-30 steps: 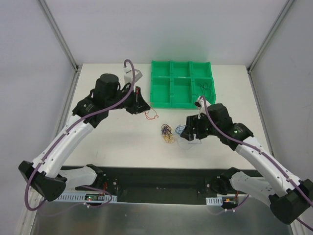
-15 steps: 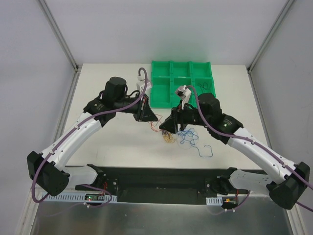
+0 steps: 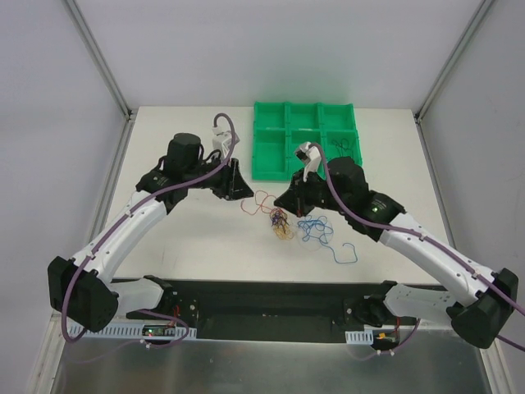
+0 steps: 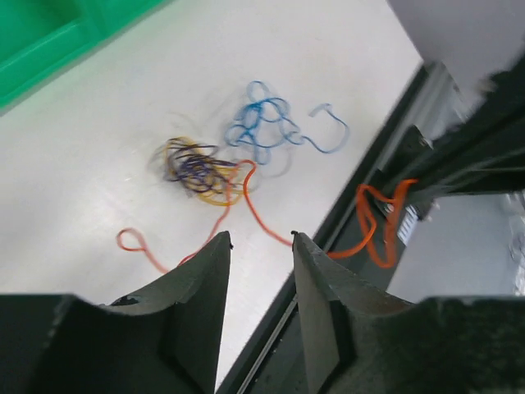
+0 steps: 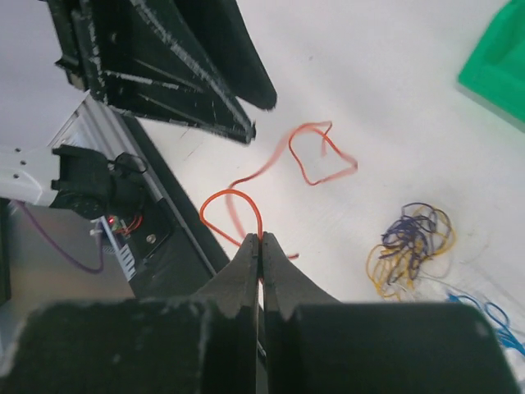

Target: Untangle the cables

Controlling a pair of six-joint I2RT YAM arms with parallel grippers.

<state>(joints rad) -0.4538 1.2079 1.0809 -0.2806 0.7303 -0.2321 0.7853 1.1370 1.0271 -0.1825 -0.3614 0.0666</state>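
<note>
The cables lie mid-table. A purple and yellow knot (image 3: 281,226) (image 4: 197,168) (image 5: 410,246) sits between a red-orange cable (image 3: 258,201) (image 4: 246,205) and a loose blue cable (image 3: 316,228) (image 4: 262,127). My right gripper (image 3: 279,205) (image 5: 261,238) is shut on the red-orange cable, and a loop (image 5: 234,205) stands out past its tips. My left gripper (image 3: 246,193) (image 4: 261,238) hangs open just left of that cable, with nothing between its fingers. Its fingers (image 5: 205,82) show in the right wrist view.
A green tray (image 3: 289,156) (image 5: 500,57) with several compartments stands at the back; a dark wire (image 3: 344,148) lies in its near right cell. The black base rail (image 3: 262,300) runs along the near table edge. One end of the blue cable curls toward it (image 3: 344,254).
My left gripper has opened, let go of the red-orange cable and drawn back left. My right gripper has shut on that cable. The blue cable now lies spread on the table.
</note>
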